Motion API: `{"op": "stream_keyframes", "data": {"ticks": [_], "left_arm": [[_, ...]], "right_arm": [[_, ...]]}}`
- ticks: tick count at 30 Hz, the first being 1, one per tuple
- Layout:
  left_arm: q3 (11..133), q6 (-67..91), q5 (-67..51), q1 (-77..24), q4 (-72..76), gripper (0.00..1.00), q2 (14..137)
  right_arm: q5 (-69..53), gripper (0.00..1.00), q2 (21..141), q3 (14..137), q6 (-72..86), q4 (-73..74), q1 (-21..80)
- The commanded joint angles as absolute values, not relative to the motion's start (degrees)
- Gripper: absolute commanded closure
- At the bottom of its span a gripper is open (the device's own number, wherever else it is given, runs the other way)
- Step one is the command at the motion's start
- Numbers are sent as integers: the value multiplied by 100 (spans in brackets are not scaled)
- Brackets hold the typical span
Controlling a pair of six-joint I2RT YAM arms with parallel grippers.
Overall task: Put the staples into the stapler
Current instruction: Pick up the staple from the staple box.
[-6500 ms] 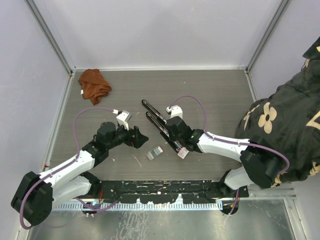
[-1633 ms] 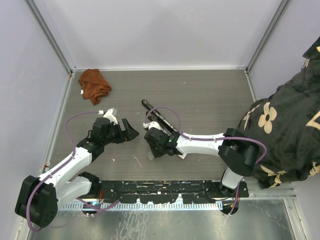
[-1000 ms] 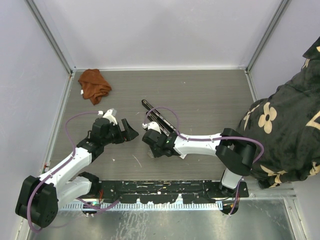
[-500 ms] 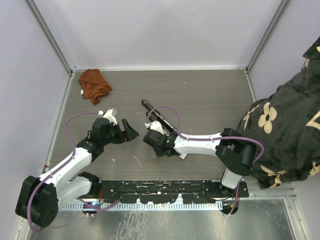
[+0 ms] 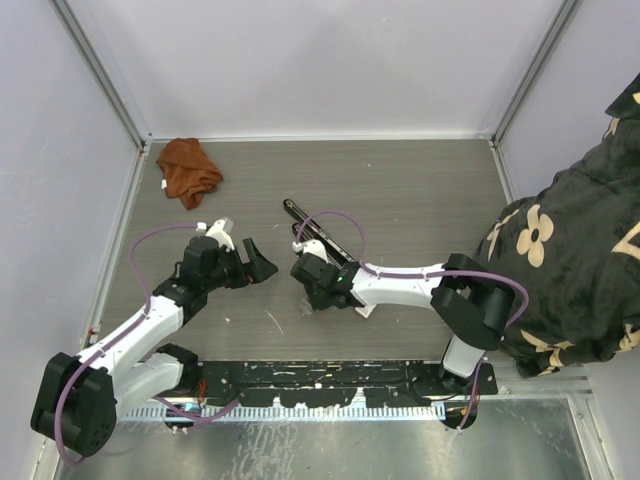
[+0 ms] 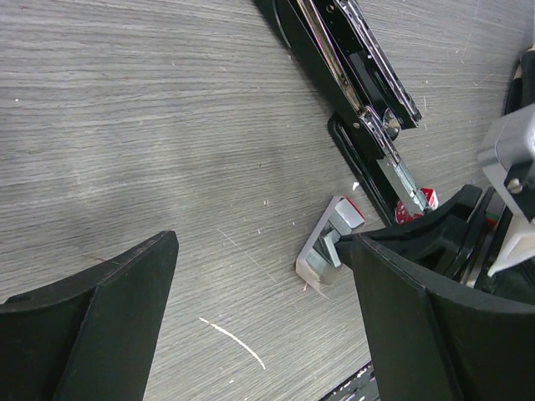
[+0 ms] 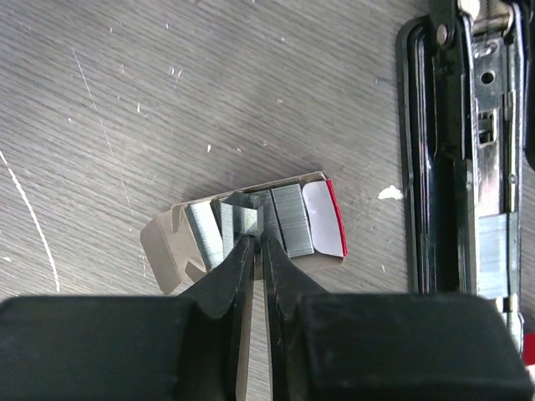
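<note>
Pinching into the little tray (image 7: 165,242), the right gripper (image 7: 255,248) shows its jaws drawn almost together. One strip of the staples (image 7: 244,215) is caught between the tips and tilted out of line with its neighbours. I judge this a hold, though a shallow one at the strip's near end. The tray lies flat on the table (image 5: 420,190) just beside the stapler (image 7: 468,167), on the side toward the left arm and level with the stapler's near end. The stapler is folded open, its bright magazine channel facing up. The left gripper (image 6: 259,322) hangs near the stapler on that same side, apart from it, with its fingers spread wide and holding nothing.

A staple strip should weigh next to nothing and be stiff along its length. Bent or squeezed off-centre, though, it will likely snap into short pieces. The smooth metal offers little friction, so a hold on one end may let it swing or slip. The better hold, to my eye, is across the two flat flanks near mid-length, with light pressure. The tray looks as light as its load and may lift or skid with the strip. The channel is narrow, so the strip must go in level, legs down, parallel to the stapler.
</note>
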State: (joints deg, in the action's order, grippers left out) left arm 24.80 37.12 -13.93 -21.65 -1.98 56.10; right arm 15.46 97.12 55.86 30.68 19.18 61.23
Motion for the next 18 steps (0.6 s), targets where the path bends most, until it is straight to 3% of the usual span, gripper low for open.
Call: {"op": "stream_keyframes", "data": {"ticks": [1,4,18], "left_arm": [[2453,3740,-1515,-2136,106,13,5403],[2423,3692,-1549,-2137,129,13,5324],[2185,3366,-3086,-2136,1367,13,5239]], "right_arm": [[934,88,9609,5414,3054,1343,5884],[633,99,9552,5307,3077,1212,5742],[-2492,99,8464,4286,3292,-509,4296]]}}
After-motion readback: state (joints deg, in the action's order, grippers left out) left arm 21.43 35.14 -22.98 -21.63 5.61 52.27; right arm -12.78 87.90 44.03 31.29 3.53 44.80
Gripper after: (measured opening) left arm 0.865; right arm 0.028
